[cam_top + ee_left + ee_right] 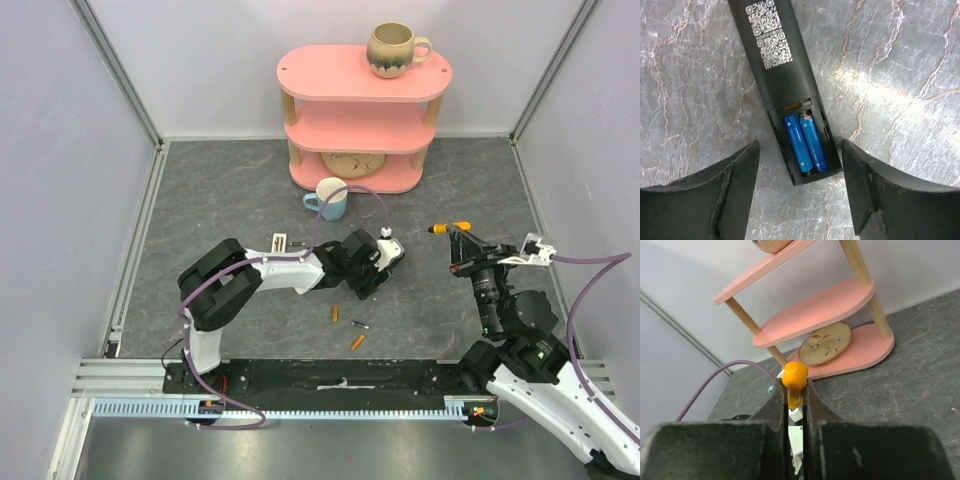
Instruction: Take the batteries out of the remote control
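The black remote (771, 65) lies back up on the grey table, its cover off, with two blue batteries (805, 143) side by side in the open compartment. My left gripper (799, 152) is open just above that end of the remote, one finger on each side and touching nothing; from above it (375, 262) hides the remote. Two orange batteries (336, 313) (358, 342) and a silvery one (360, 325) lie loose on the table in front of it. My right gripper (795, 390) is shut on the orange-handled screwdriver (794, 376), held in the air at the right (452, 232).
A pink three-tier shelf (363, 130) stands at the back with a beige mug (394, 48) on top and a plate (826, 343) on the lowest tier. A blue and white cup (330, 198) stands before it. A small white and black part (281, 241) lies just beyond my left arm.
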